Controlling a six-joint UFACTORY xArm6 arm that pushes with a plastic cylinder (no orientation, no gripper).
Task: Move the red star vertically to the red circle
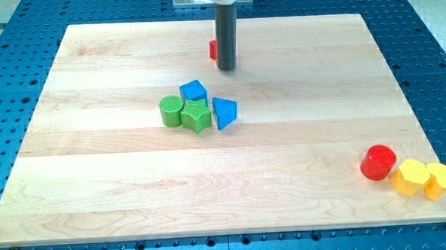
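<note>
- My rod is hanging straight down from the mount at the view's top, upright, with my tip resting on the wooden board near its top edge.
- I am carrying no jaws at all, only this plain dark rod, so nothing is being pinched or spread.
- The red star is sitting just to the view's left of my rod, touching it or nearly so; my rod is hiding most of it, so its shape cannot be made out here.
- The red circle is standing well away from my tip, toward the view's bottom right corner of the board.
- Two yellow blocks are lying just to the view's right of the red circle, the nearer one touching it.
- Below my tip, toward the board's middle, a cluster is sitting packed together: a green cylinder, a green star, a blue cube and a blue triangle.
</note>
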